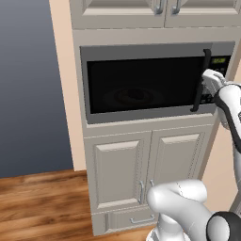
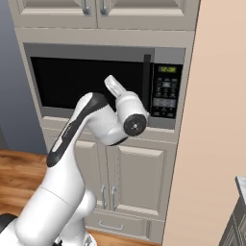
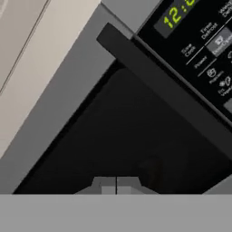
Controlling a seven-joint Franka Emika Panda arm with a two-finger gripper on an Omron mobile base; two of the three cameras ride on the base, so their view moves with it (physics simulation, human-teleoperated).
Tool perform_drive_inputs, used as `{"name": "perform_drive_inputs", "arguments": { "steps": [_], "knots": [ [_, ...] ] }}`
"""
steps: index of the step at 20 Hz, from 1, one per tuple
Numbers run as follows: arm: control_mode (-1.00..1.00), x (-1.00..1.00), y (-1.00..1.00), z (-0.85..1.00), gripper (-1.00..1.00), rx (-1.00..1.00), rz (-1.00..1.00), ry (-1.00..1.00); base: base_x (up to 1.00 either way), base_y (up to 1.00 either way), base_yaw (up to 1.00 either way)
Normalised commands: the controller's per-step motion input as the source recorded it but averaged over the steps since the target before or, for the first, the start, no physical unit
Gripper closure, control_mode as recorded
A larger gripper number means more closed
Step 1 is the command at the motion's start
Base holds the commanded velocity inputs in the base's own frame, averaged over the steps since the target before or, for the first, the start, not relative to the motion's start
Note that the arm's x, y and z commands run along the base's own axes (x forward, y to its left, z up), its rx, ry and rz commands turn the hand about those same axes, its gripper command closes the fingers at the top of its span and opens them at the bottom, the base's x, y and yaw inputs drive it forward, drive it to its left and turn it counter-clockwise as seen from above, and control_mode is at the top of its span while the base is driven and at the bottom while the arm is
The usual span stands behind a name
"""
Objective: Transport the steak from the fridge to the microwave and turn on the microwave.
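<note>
The microwave (image 1: 141, 87) is built into the cabinet wall, and its black glass door (image 2: 72, 81) is closed. My gripper (image 3: 116, 186) is shut with nothing between its fingertips. It points at the door glass (image 3: 127, 136) just left of the dark bar handle (image 3: 163, 86). From the left base view the hand (image 1: 210, 79) sits right beside the handle (image 1: 200, 80), close to the button panel (image 1: 220, 63). In the right base view the gripper (image 2: 111, 82) is left of the handle (image 2: 146, 81). The green display (image 3: 176, 16) is lit. The steak shows faintly through the door glass, and the fridge is out of view.
Beige cabinet doors (image 1: 122, 169) sit below the microwave and more above it (image 2: 96, 9). A tall tan side panel (image 2: 216, 120) rises to the right. A wood floor (image 1: 37, 202) lies to the left, and a counter corner (image 2: 240, 185) shows at the far right.
</note>
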Motion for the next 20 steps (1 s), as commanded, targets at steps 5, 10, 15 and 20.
{"name": "perform_drive_inputs", "arguments": {
  "steps": [5,10,15,20],
  "knots": [
    [-1.0,-0.09,-0.5,0.0,1.0,0.24,-0.02,0.02,0.0,0.0,0.0],
    [-1.0,0.0,-0.44,0.0,1.0,0.23,-0.01,0.08,0.0,0.0,0.0],
    [-1.0,0.0,-0.5,0.0,1.0,0.23,0.0,0.1,0.0,0.0,0.0],
    [-1.0,0.0,-0.37,-0.04,1.0,0.18,0.0,0.04,0.0,0.0,0.0]
  ]
}}
